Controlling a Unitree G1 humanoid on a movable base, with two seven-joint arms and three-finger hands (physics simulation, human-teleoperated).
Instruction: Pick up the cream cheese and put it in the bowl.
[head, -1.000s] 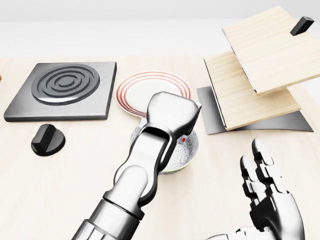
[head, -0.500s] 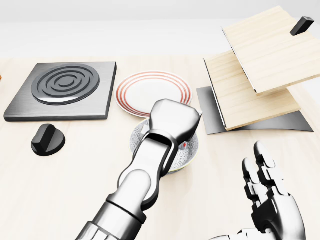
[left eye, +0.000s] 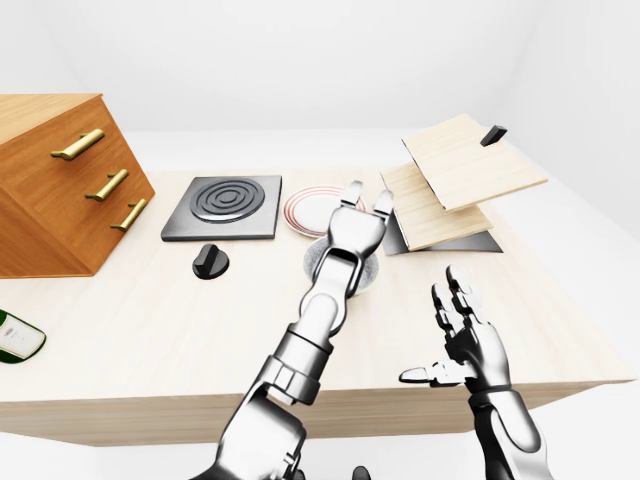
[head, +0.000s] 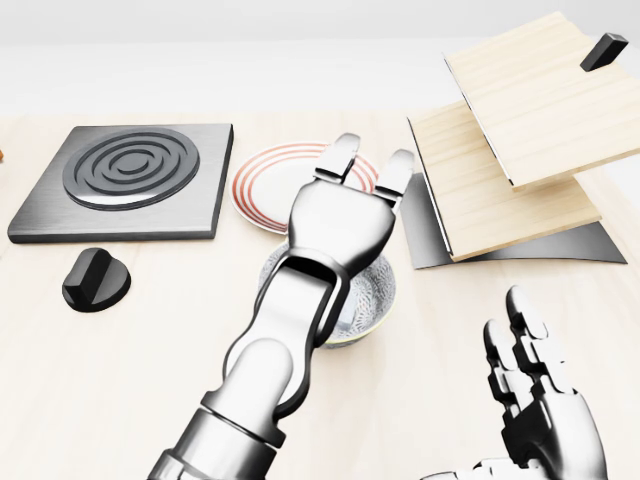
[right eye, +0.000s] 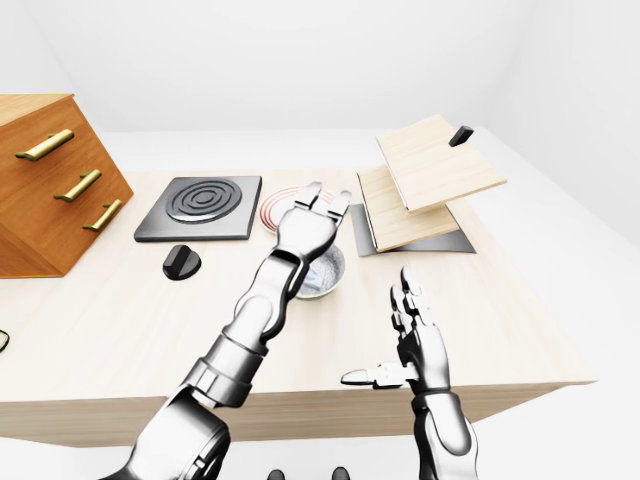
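My left hand hovers over the patterned bowl in the head view, open, its fingers stretched toward the top of the picture. Its palm and wrist cover most of the bowl's inside. The cream cheese lies in the bowl, partly showing beside the hand. My right hand is at the bottom right, open with spread fingers and nothing in it, well clear of the bowl.
A red-rimmed plate lies just above the bowl, with a black burner plate and a black knob to the left. Tilted wooden boards stand at the right. A wooden drawer cabinet is at the far left.
My left hand was shut over the bowl with a red-marked thing showing under it. Its fingers have now opened and stretched out, and that thing now lies in the bowl, partly showing. The right hand barely moved.
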